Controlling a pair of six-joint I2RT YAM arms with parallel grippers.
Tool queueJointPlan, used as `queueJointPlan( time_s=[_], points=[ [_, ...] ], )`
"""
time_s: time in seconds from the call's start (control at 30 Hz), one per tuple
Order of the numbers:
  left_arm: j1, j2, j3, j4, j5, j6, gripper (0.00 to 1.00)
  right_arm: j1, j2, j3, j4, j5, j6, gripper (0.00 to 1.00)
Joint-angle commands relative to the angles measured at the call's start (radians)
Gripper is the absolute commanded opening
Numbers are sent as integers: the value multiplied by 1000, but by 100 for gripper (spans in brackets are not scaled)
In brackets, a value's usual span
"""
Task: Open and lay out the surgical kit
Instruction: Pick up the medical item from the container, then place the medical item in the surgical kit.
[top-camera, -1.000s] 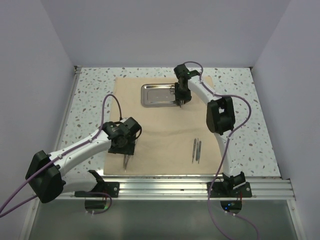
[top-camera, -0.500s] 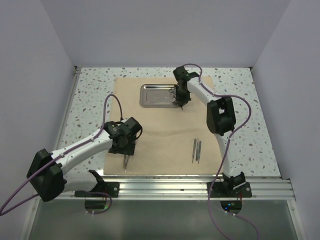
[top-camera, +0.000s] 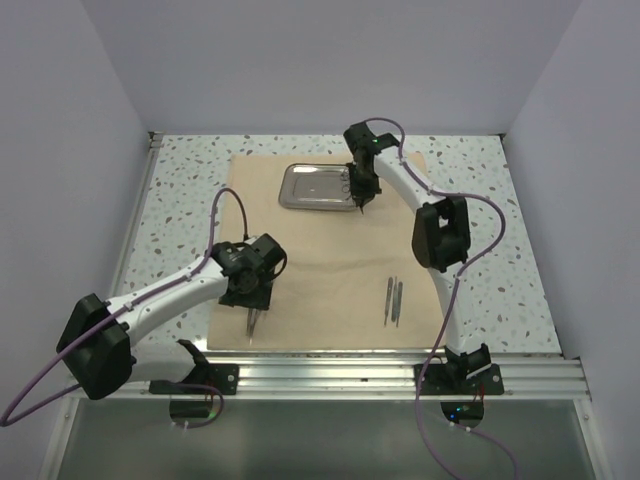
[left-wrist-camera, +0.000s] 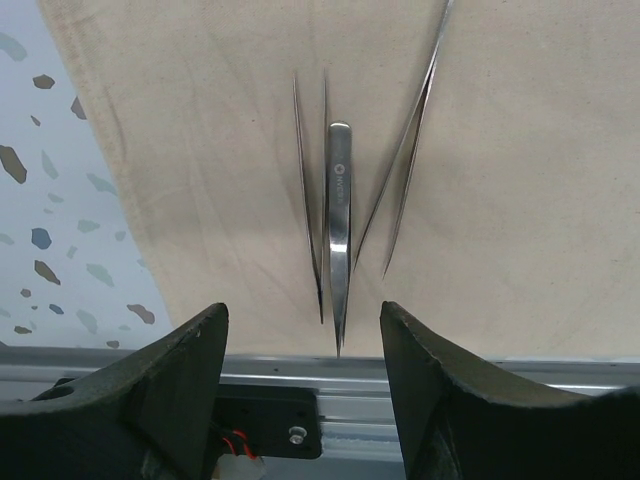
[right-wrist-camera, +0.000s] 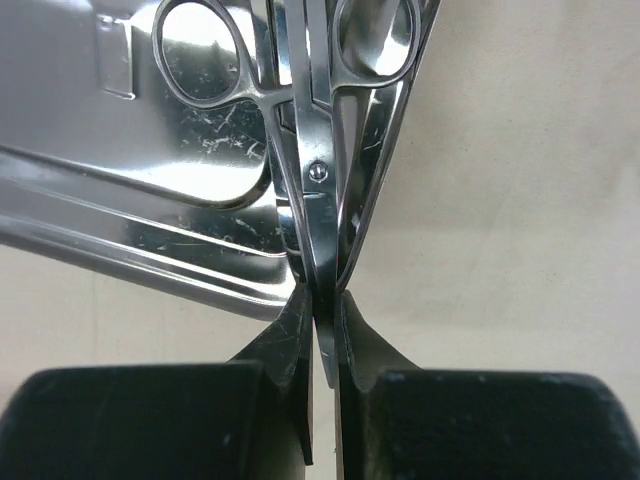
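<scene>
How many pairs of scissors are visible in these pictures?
1. The scissors are pinched by their blades in the right gripper, at the right end of the steel tray. Another pair may be hidden from the cameras.

A speckled table (top-camera: 180, 190) carries the beige cloth (top-camera: 330, 260).

My widest lane runs over the bare middle of the cloth wrap (top-camera: 320, 260), between the steel tray (top-camera: 305, 188) and the near rail (top-camera: 380, 372). Three slim instruments (top-camera: 393, 300) lie in its right part, near the right arm (top-camera: 449, 305). My left gripper (left-wrist-camera: 300, 318) straddles the tweezers (left-wrist-camera: 338, 220) with a gap on either side, the rail just past their tips. My right gripper (right-wrist-camera: 322, 318), closed on the scissors (right-wrist-camera: 318, 170), has the tray's raised rim just beside it on one side and open cloth on the other.
</scene>
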Motion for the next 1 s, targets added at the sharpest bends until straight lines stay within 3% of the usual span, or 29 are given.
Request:
queueJointPlan(
  time_s=[0.0,0.2,0.57,0.77,0.97],
  points=[
    [0,8,33,39,-3,26,66,-1,-121,141,-78,-5,-35,0],
    [0,24,44,51,-6,37,66,-4,-202,126,-59,-36,-19,3],
    [0,1,33,42,-15,32,65,-4,-176,-29,-18,-60,-6,0],
    [0,-10,34,32,-23,28,65,-6,-130,-33,-12,-72,5,0],
    [0,-12,66,31,-52,46,66,-3,-230,-96,11,-100,23,0]
  ],
)
